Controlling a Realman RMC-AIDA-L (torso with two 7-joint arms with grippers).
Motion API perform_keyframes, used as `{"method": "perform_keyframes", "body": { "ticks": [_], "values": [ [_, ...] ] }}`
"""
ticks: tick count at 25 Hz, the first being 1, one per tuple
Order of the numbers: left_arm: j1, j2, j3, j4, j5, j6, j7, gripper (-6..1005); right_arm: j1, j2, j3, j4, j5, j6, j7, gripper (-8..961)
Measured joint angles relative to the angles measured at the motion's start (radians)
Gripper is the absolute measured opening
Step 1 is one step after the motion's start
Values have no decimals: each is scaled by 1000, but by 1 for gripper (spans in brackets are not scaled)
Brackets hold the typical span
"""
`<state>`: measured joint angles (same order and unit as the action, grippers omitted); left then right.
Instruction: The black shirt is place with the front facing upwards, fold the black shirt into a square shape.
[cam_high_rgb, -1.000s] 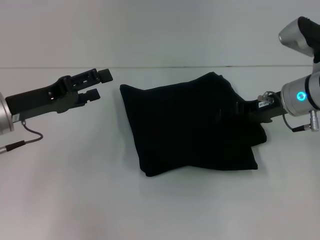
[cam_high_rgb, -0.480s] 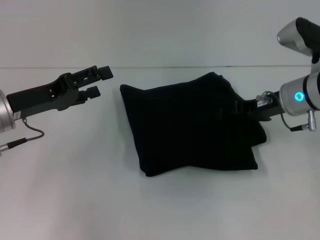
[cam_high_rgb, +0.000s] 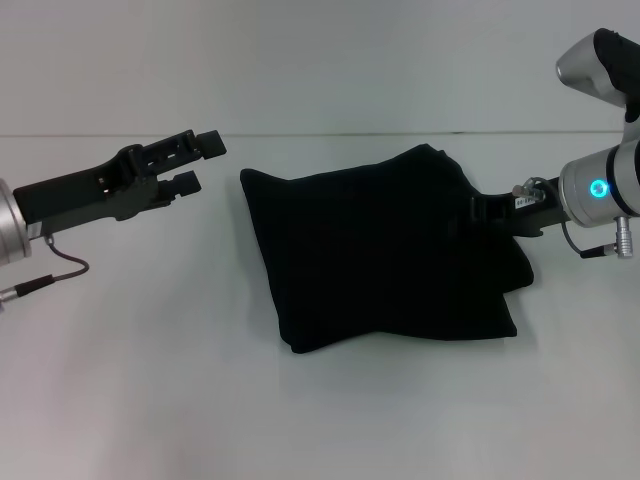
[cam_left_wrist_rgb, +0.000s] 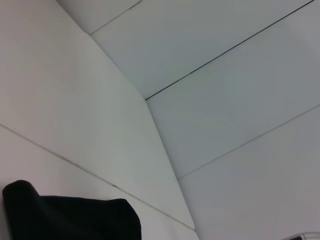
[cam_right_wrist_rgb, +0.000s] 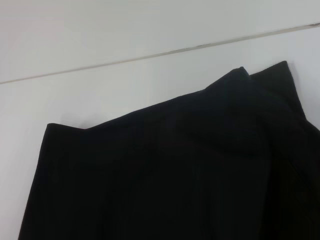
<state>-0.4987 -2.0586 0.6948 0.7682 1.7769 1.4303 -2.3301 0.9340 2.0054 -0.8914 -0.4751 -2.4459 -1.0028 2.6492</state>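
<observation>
Your right gripper (cam_high_rgb: 478, 212), fingers lost against dark cloth so I cannot tell their grip, may drag the folded soft black shirt (cam_high_rgb: 385, 250) mid-table askew; left gripper (cam_high_rgb: 197, 163) waits, fingers spread.

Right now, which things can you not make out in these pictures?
- Right gripper, head view: its fingertips merge with the black shirt, so whether it grips cloth is unclear.
- Shirt front, lettering and neck label: no view shows them; only plain black folded cloth is visible.
- Left wrist view: the frame edge cuts the shirt off to one corner.
- Left gripper: open, away from the shirt; absent from its wrist view.
</observation>
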Motion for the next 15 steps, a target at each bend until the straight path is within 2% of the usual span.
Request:
{"method": "perform_keyframes", "body": {
  "ticks": [1, 4, 10, 15],
  "values": [
    [0, 0, 0, 0, 0, 0, 0, 962, 0, 0, 0, 1, 0, 0, 0, 317],
    [0, 0, 0, -6, 0, 0, 0, 961, 0, 0, 1, -1, 0, 1, 0, 88],
    [0, 0, -9, -9, 0, 0, 0, 961, -1, 1, 0, -30, 0, -5, -23, 60],
    [0, 0, -26, -9, -2, 2, 0, 961, 3, 5, 0, -203, 0, -84, -3, 60]
  ]
}}
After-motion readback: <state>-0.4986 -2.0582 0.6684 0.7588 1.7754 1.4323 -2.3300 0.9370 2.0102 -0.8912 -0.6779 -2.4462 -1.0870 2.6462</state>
